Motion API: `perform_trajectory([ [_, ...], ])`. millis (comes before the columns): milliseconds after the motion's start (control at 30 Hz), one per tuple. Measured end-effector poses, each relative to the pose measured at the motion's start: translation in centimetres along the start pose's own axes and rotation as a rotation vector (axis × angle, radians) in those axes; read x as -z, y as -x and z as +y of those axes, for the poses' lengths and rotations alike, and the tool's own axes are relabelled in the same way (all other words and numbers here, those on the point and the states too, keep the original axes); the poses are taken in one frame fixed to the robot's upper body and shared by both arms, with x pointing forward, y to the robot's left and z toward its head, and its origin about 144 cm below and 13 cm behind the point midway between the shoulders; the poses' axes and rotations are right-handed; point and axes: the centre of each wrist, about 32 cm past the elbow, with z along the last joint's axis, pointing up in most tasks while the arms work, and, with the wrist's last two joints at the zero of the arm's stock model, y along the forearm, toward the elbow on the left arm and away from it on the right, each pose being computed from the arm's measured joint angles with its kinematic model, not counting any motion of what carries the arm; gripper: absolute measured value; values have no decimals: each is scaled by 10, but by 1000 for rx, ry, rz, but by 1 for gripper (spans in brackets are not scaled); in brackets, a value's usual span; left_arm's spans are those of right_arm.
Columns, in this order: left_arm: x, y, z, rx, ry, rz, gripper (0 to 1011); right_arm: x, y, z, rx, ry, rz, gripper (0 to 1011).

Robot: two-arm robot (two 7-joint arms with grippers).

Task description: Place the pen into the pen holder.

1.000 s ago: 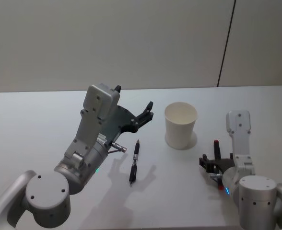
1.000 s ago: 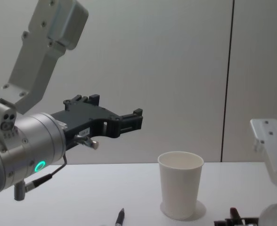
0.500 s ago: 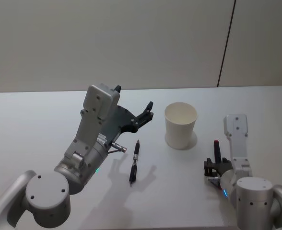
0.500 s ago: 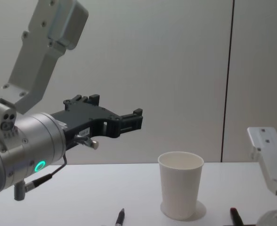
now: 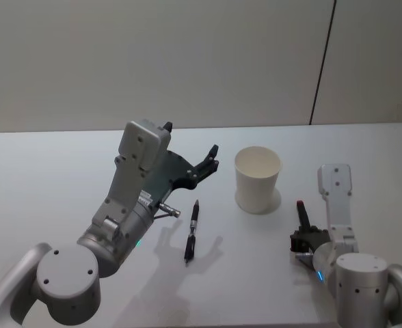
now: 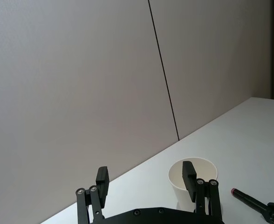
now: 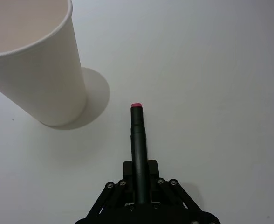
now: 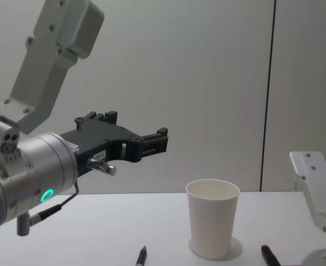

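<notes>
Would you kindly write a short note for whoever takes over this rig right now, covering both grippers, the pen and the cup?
Right gripper: fingers shut on the red-tipped pen, low over the table, right of the pen holder.
Left gripper: open, empty, raised to the left of the holder.
A black pen lies on the table between the left arm and the holder.
Done: pen grasped.
Left: lift it, carry it over the rim, drop it in; the holder looks empty.
</notes>
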Motion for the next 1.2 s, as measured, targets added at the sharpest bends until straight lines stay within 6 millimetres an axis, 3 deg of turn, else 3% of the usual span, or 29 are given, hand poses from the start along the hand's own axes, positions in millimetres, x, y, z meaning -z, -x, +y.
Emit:
perform_trajectory([
  [400, 0, 0, 0, 0, 0, 0, 1000, 2, -2, -2, -7, -48, -6, 183],
  [1200, 0, 0, 0, 0, 0, 0, 1000, -4, -17, -18, -70, -372, -5, 183],
])
